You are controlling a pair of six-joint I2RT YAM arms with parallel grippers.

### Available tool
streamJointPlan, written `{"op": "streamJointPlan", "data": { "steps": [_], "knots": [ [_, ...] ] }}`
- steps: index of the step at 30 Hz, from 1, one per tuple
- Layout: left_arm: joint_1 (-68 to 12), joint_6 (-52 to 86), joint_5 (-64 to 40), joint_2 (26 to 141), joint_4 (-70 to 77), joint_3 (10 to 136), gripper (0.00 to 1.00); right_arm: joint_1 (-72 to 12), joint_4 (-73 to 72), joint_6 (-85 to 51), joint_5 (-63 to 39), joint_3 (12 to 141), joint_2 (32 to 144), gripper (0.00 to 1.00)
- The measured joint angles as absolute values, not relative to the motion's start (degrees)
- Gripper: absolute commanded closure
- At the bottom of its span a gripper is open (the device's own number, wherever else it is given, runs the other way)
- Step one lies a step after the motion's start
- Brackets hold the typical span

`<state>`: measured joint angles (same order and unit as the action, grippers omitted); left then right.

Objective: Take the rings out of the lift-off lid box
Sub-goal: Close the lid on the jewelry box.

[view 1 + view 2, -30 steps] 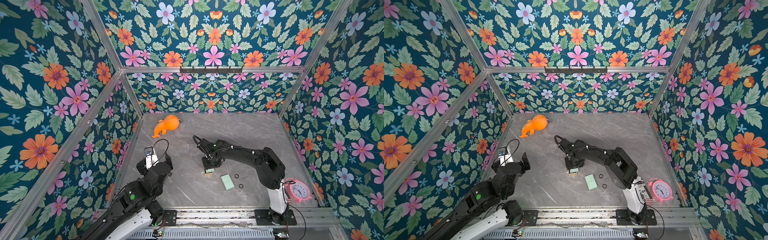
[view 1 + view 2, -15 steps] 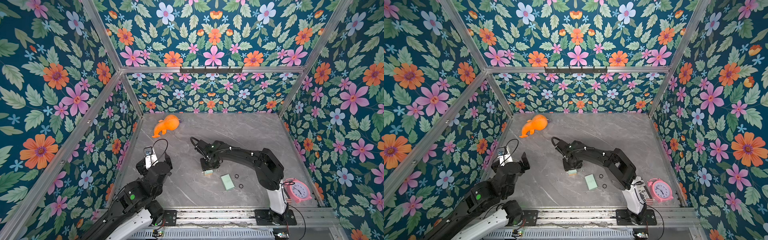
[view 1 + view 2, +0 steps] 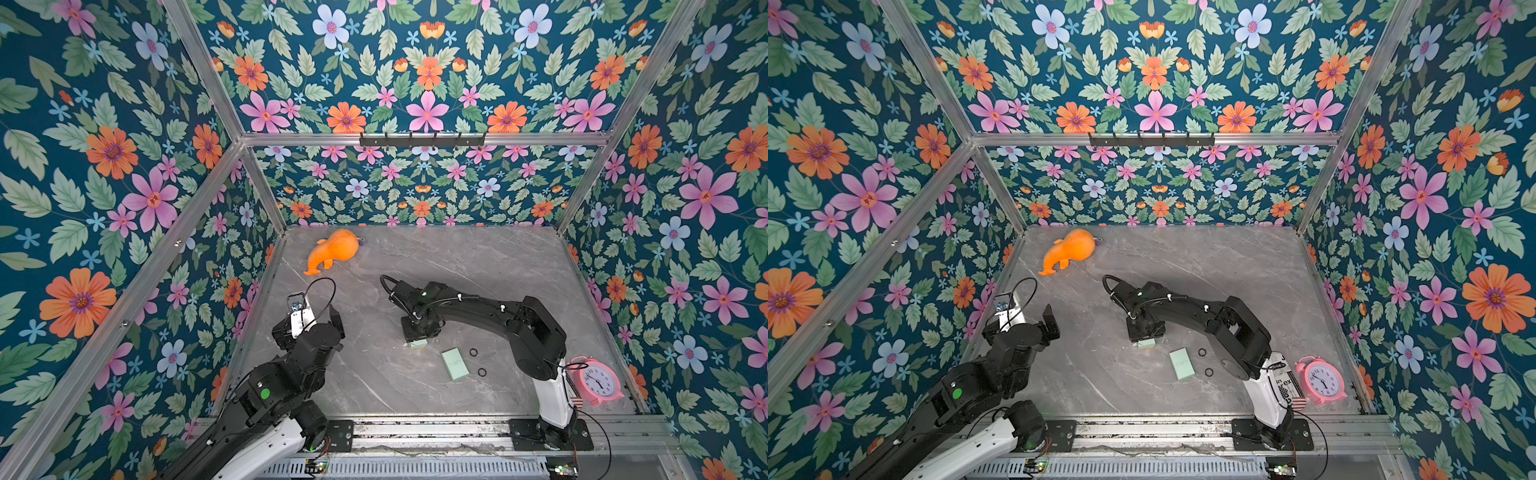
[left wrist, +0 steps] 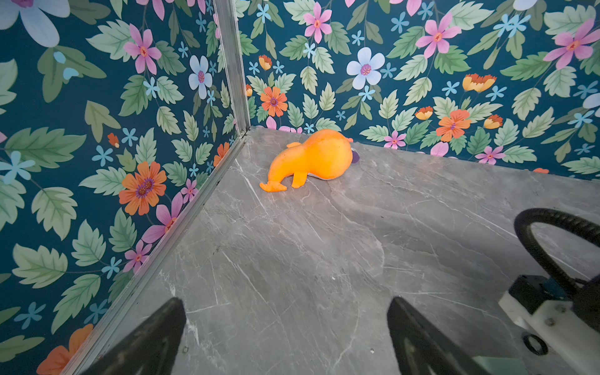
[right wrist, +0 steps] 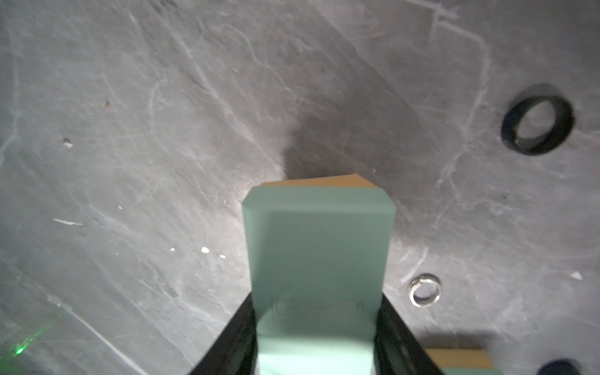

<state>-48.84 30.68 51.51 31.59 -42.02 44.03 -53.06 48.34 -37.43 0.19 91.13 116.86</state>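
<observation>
Top views: right gripper (image 3: 417,337) is low at mid-table, jaws clamped on the mint-green box (image 3: 417,345); only a sliver of the box shows under it. Lid (image 3: 455,364) lies flat near the box, not touching it. Two black rings (image 3: 473,353) sit on the table (image 3: 374,386) just beside the lid, on its clock side: one nearer the box (image 3: 1202,352), the other (image 3: 1209,372) nearer the front rail. Left gripper (image 3: 316,312) is up off the table by the left wall, jaws spread wide, nothing in them. Orange toy animal (image 3: 332,251) in back-left corner. Pink alarm clock (image 3: 596,380) front-right by the right arm's base.

Left wrist: both fingers (image 4: 156,341) wide apart w/ bare table btwn them; the orange toy lies ahead in the corner.

Right wrist: box pinched btwn both fingers (image 5: 233,341), mint w/ a brown edge at its far end. One black ring (image 5: 537,118) lies on the table well apart from the box. A small silver knurled ring (image 5: 424,290) lies just beside the box. Another black ring (image 5: 558,367) is cut off by the frame edge. Can't tell if any ring is inside the box.
</observation>
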Motion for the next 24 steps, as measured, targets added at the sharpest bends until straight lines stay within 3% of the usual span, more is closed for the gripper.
{"op": "streamJointPlan", "data": {
  "steps": [24],
  "knots": [
    [-47.0,30.0,49.4,31.8,-41.6,43.5,0.01,-53.1,49.7,-35.4,0.0,93.4,118.9,0.56]
  ]
}}
